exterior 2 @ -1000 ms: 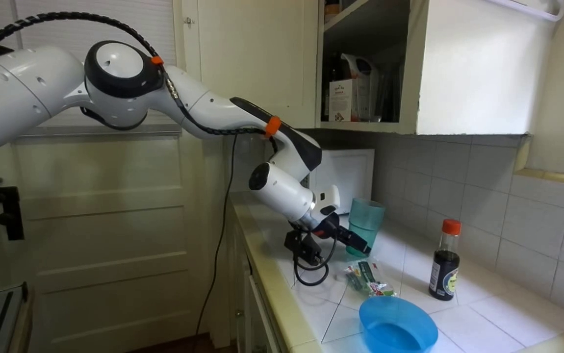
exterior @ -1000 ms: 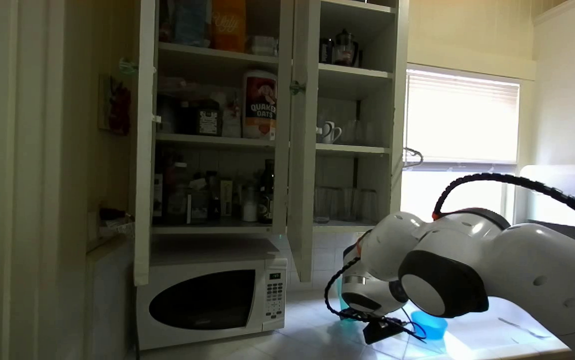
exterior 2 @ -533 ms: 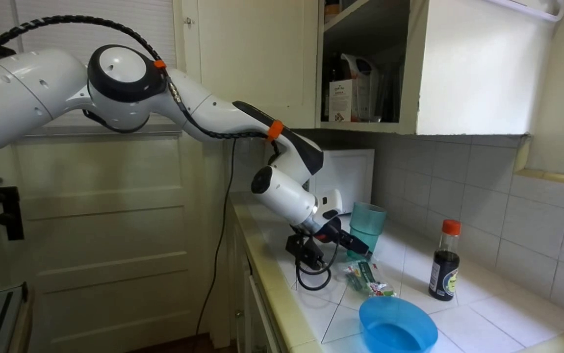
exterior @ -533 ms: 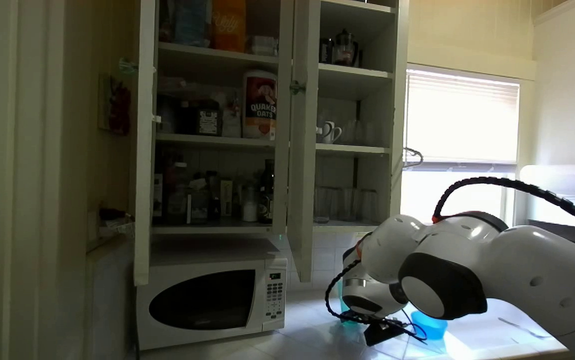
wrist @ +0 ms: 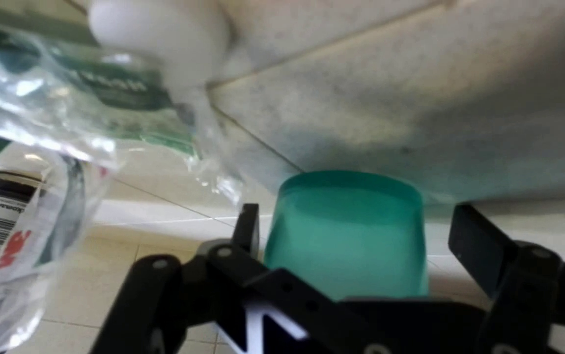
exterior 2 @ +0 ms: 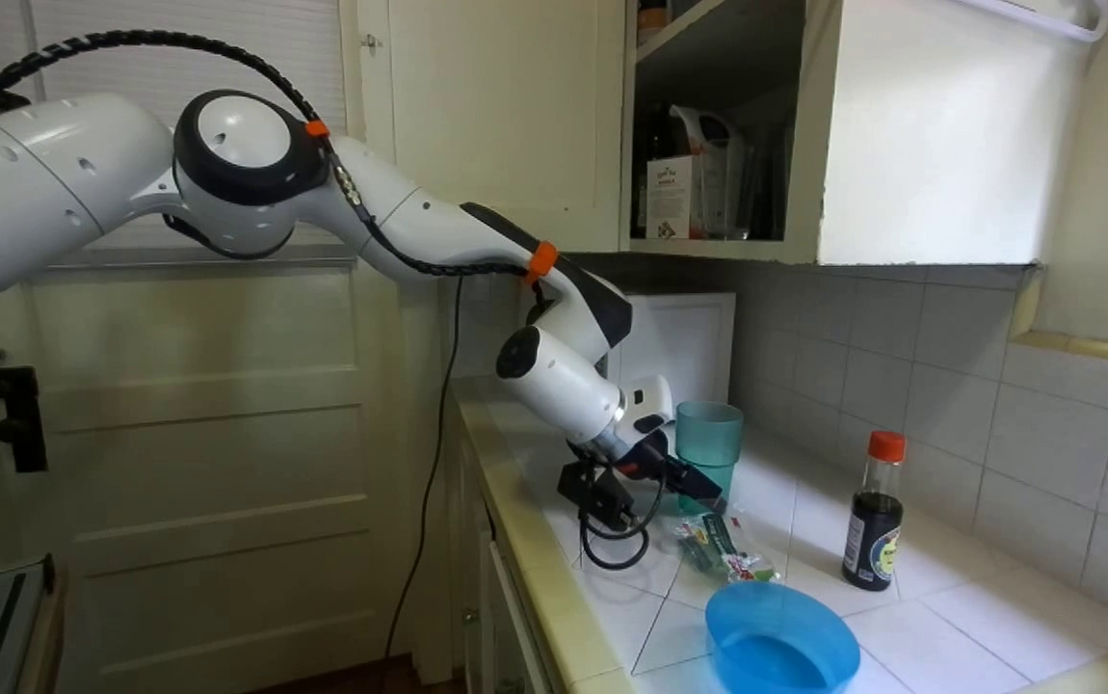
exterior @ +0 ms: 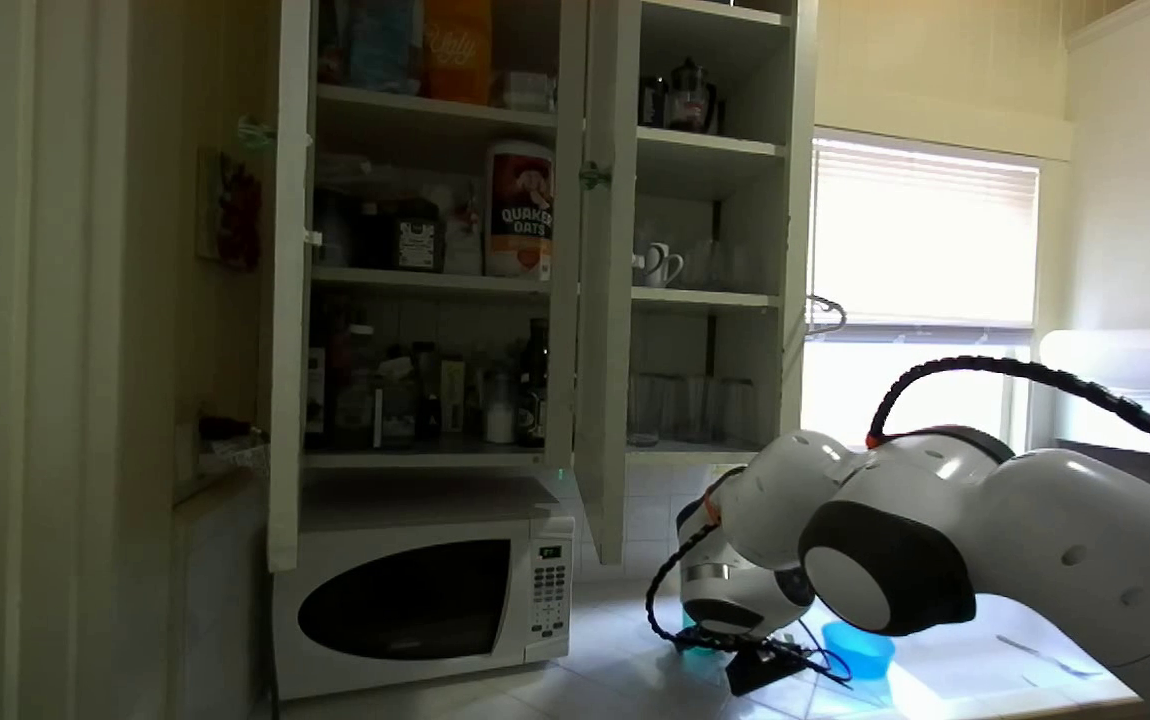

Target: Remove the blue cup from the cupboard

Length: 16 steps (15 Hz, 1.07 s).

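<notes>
The blue cup [exterior 2: 710, 436], dull teal and see-through, stands upright on the tiled counter, outside the cupboard [exterior: 425, 461]. My gripper [exterior 2: 710, 496] reaches down at it from the arm's side and covers part of its lower half. In the wrist view the cup [wrist: 346, 236] sits between the two spread fingers [wrist: 479, 246] of my gripper [wrist: 358, 228], with a gap on either side, so nothing is gripped. The gripper's body hides the lower part of the cup in that view. The cupboard's doors stand ajar, and its shelves hold bottles, jars and glasses.
A clear plastic packet [exterior 2: 723, 549] lies close to the fingertips. Nearer the counter's front are a light-blue round container [exterior 2: 780, 636] and a dark sauce bottle [exterior 2: 872, 520] with a red cap. The microwave [exterior: 415, 610] stands below the cupboard.
The gripper has spread its fingers and let go of the blue cup. The cup has settled upright and a little to the side. The arm has sunk slightly.
</notes>
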### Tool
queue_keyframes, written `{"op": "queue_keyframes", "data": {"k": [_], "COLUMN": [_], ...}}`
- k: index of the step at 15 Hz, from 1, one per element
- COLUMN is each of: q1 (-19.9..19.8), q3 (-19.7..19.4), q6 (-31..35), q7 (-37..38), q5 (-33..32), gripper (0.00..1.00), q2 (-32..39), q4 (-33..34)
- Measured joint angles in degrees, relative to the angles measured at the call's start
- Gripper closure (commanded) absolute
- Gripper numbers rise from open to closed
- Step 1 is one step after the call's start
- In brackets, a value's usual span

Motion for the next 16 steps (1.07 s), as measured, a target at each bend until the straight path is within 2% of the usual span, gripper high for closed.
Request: {"op": "queue_keyframes", "data": {"k": [4, 7, 13, 16], "q1": [0.7, 0.7, -1.2, -4.5], "q3": [1.7, 4.9, 13.1, 18.6], "q6": [4.9, 10.9, 11.8, 13.8], "q7": [1.9, 3.1, -1.0, -4.2], "q5": [-0.6, -0.8, -8.2, -12.5], "gripper": [0.00, 0.00, 0.00, 0.00], "q2": [-2.0, -5.6, -17.1, -23.4], "q4": [-2.3, -6.3, -20.8, -29.5]}}
